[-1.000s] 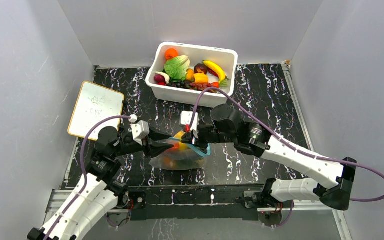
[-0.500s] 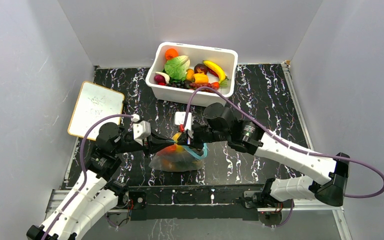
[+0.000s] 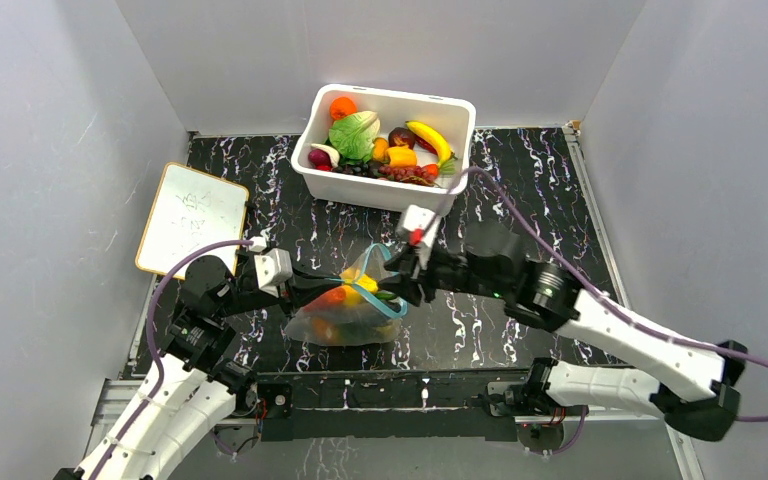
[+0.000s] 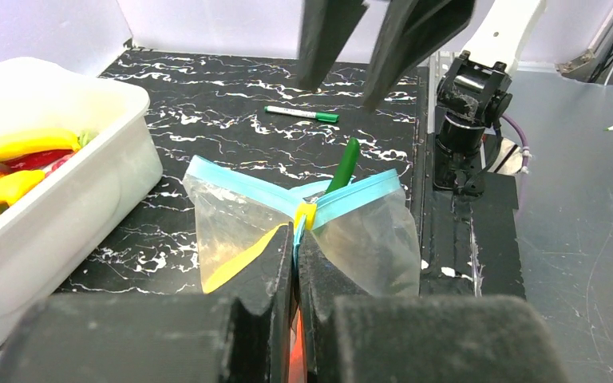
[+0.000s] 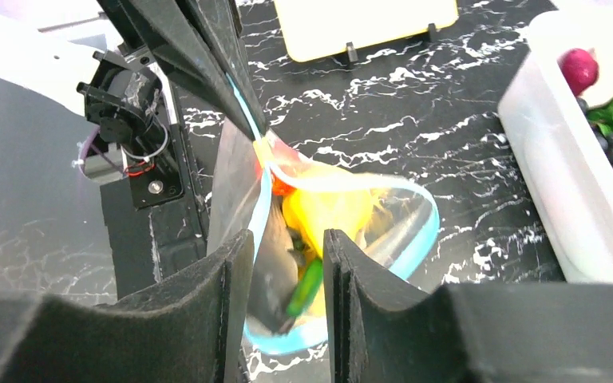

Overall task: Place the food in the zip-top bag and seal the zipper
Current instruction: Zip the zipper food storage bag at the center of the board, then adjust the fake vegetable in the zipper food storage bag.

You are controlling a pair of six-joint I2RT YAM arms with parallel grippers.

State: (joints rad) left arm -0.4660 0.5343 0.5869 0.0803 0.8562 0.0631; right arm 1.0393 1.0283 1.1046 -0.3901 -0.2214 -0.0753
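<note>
On the table (image 3: 520, 190), seen from above, the bag (image 3: 345, 325) lay between the two arms near the front edge, well apart from the white tub (image 3: 360, 188) behind it. It already had food (image 3: 332, 298) inside and its zipper (image 3: 393, 307) gaped in a loop. The left gripper (image 3: 332, 293) met the bag's mouth from the left and the right gripper (image 3: 397, 287) stood just beside its right side, so we judged the filling done and the sealing in hand. From the left wrist, we saw the left gripper (image 4: 295, 249) pressed tight on the zipper (image 4: 239, 185) where its two sides came together. The bag (image 4: 367, 239) spread out beyond it, a green piece (image 4: 343, 166) showed above the strip, and a marker (image 4: 301, 114) lay farther off. The right gripper (image 4: 363, 56) hung above with its fingers parted and nothing between them. From the right wrist, the right gripper (image 5: 287, 239) stood apart over the near edge of the open mouth, gripping nothing. Beyond it the left gripper (image 5: 249, 120) pinched the end of the zipper (image 5: 427, 231), and yellow food (image 5: 327, 211) sat inside. We judged that the next move called for the right fingers to go to that green piece sticking out at the bag's right side and close there.
</note>
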